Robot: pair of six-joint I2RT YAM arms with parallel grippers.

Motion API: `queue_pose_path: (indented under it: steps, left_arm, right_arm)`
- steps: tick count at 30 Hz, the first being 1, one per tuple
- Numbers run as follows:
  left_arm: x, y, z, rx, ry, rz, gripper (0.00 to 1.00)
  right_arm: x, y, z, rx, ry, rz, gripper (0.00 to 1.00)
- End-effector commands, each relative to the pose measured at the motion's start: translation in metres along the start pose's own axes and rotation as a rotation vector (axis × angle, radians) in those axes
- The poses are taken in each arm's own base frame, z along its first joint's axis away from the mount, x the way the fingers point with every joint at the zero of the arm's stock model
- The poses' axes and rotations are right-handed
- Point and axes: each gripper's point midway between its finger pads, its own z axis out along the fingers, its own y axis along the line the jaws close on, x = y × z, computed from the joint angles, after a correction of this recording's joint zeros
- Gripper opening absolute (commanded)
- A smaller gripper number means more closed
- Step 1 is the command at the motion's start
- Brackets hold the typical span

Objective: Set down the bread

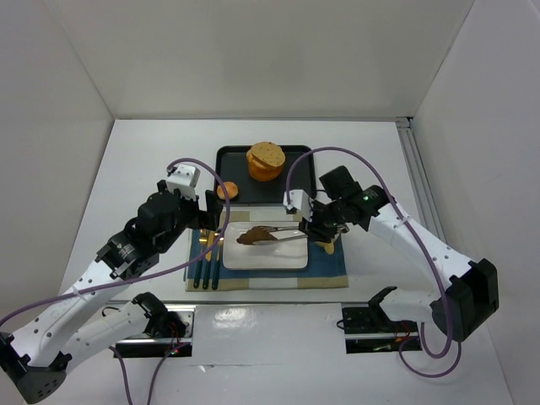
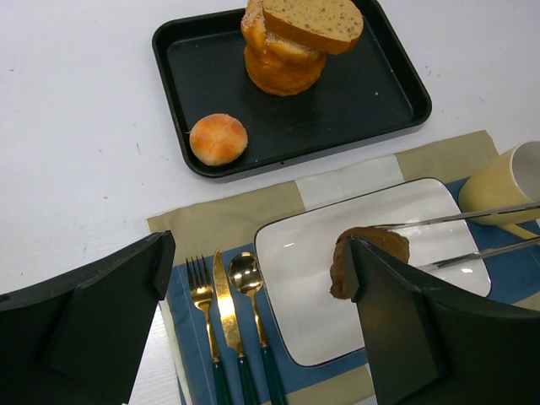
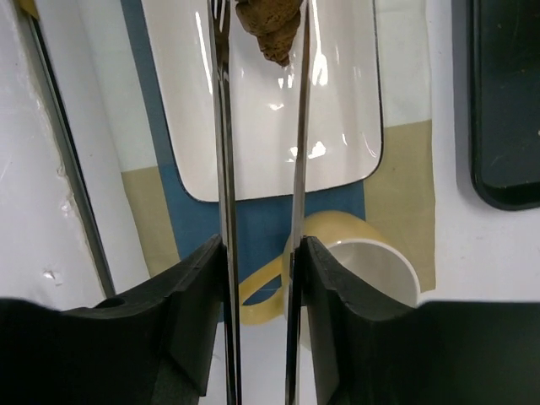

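Observation:
My right gripper [image 1: 314, 229] is shut on metal tongs [image 1: 283, 235], and the tongs pinch the dark brown croissant [image 1: 251, 235] low over the left part of the white plate [image 1: 278, 260]. In the right wrist view the croissant [image 3: 270, 25] sits between the tong tips [image 3: 224, 169] beyond my gripper [image 3: 261, 261]. I cannot tell whether it touches the plate. The round golden bun [image 2: 218, 138] and the oblong slice [image 2: 314, 21], on top of a golden bread stack, lie in the black tray [image 2: 388, 93]. My left gripper [image 2: 260, 261] is open and empty above the placemat's left side.
A gold fork, knife and spoon [image 2: 221, 304] lie on the blue placemat [image 1: 329, 272] left of the plate. A yellow mug [image 3: 363, 261] lies at the plate's right end, under the tongs. The black tray [image 1: 232, 160] stands behind the placemat.

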Motion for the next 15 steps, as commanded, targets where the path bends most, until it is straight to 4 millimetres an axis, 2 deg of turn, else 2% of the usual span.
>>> queue_pose_path:
  steps: [1,3,6,7,11,12,15]
  left_arm:
    - [-0.012,-0.001,0.001,-0.004,-0.049,-0.022,1.00]
    - [-0.012,-0.001,0.001,-0.004,-0.049,-0.022,1.00]
    - [-0.012,-0.001,0.001,-0.004,-0.049,-0.022,1.00]
    - [-0.012,-0.001,0.001,-0.004,-0.049,-0.022,1.00]
    - [-0.012,-0.001,0.001,-0.004,-0.049,-0.022,1.00]
    - [-0.012,-0.001,0.001,-0.004,-0.049,-0.022,1.00]
    - [-0.012,-0.001,0.001,-0.004,-0.049,-0.022,1.00]
  right_arm:
    - [-0.006,0.004,0.002,-0.020,0.004,-0.020,0.47]
    - [-0.005,0.005,0.005,-0.024,0.018,-0.024,0.50]
    - [-0.012,0.004,0.001,-0.020,0.020,-0.034,0.64]
    - [-0.012,0.003,0.001,-0.021,0.020,-0.043,0.66]
    - [-0.022,-0.001,-0.007,0.003,-0.007,-0.058,0.69]
    - [-0.032,-0.006,-0.014,0.029,-0.037,-0.075,0.69]
    - [-0.046,-0.010,-0.023,0.049,-0.075,-0.102,0.69]
